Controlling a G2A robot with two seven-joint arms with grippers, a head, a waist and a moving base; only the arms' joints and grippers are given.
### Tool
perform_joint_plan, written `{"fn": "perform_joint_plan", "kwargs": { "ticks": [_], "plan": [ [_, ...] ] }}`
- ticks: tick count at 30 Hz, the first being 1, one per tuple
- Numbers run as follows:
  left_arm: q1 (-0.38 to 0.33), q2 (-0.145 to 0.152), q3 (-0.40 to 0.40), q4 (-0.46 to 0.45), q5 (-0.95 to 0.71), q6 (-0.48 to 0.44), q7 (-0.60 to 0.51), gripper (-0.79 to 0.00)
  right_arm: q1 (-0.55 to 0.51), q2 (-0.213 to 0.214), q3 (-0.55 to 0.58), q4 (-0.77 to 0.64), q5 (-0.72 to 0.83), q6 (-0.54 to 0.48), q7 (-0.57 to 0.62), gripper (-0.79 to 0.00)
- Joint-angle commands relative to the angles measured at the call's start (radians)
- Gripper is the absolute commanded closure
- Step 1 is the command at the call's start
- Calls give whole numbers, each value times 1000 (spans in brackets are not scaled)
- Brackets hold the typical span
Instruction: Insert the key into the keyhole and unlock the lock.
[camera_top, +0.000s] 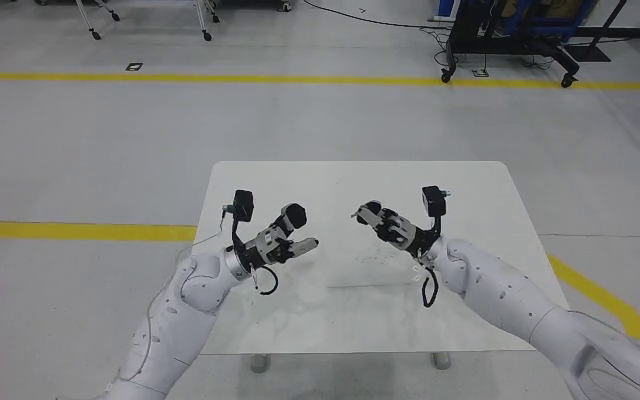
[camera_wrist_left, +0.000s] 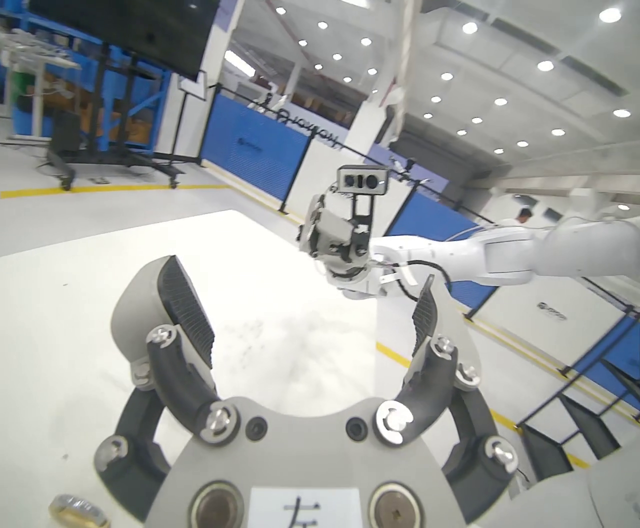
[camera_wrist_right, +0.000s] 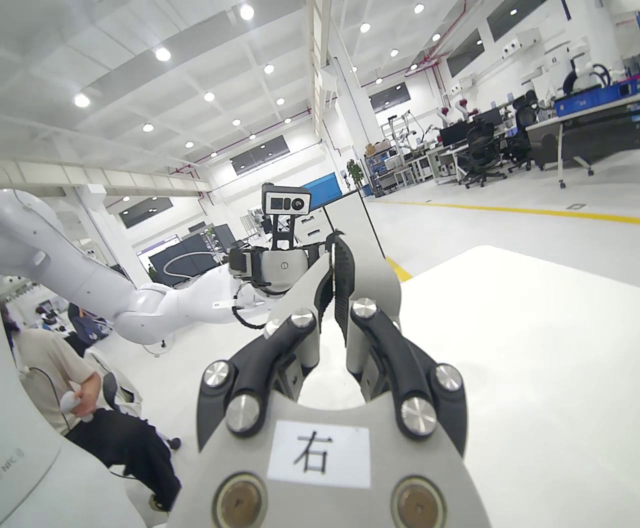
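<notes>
A brass-and-silver round piece (camera_wrist_left: 75, 509) (lock or key, I cannot tell) lies half cut off on the table (camera_top: 450, 200), beside the left gripper (camera_wrist_left: 300, 295), whose fingers are spread wide around nothing. The right gripper (camera_wrist_right: 334, 260) is clenched, pads together. Each base carries a white one-character sticker (camera_wrist_right: 318, 452). Both arms hover, tips facing, well apart.

We see a smooth, matt white table (camera_top: 480, 300), faintly scuffed; the left gripper (camera_wrist_left: 299, 272) has ribbed black rubbery pads (camera_wrist_left: 185, 305) and shiny metal screws (camera_wrist_left: 393, 421).
</notes>
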Motion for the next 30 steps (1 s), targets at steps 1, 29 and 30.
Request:
{"fn": "perform_joint_plan", "kwargs": {
  "ticks": [1,29,30],
  "plan": [
    [-45,-7,71,36,-118,-13,-30,-785,1,-10,-10,6,123,0,89,0],
    [-138,-12,97,169,-471,-13,-386,-477,-18,-64,88,-23,567,0,690,0],
    [-140,-14,101,175,-460,-13,-376,-489,-19,-67,92,-21,572,0,700,0]
  ]
}}
